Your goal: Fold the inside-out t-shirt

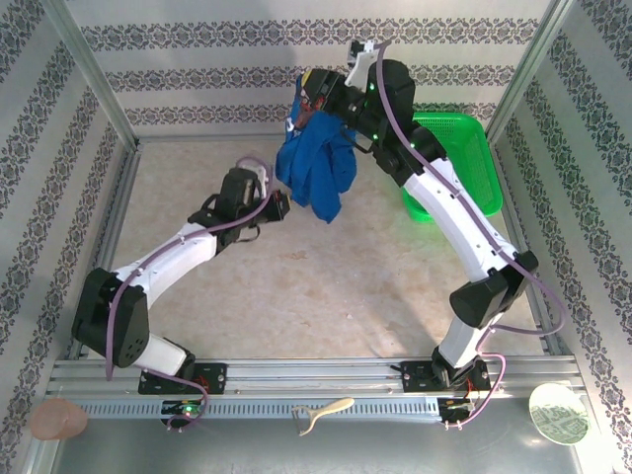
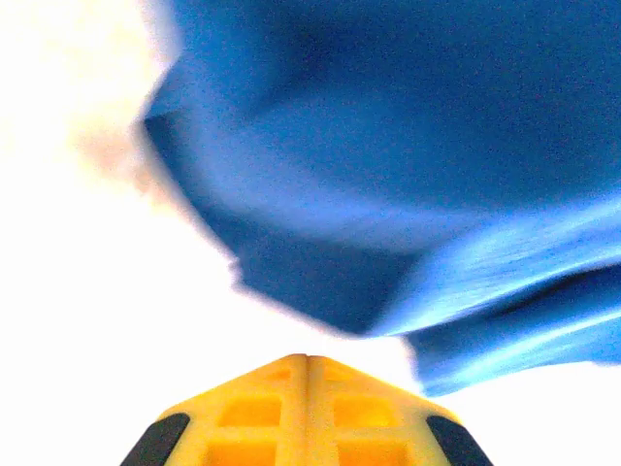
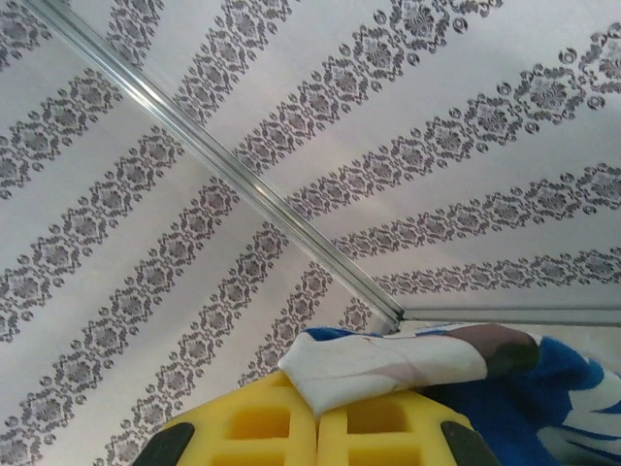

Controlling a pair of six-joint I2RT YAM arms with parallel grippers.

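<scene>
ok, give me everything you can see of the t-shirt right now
The t-shirt is royal-blue soft cloth, bunched in loose folds, hanging in the air near the back wall. The right jaws are shut on its top edge, where a white printed patch shows. Its lower end dangles just ahead of the shut left jaws, which hold none of it.

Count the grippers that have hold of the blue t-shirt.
1. The right gripper, raised at the back, is shut on the t-shirt, which hangs from it. The left gripper is shut beside the hanging cloth, nothing between its fingers.
</scene>
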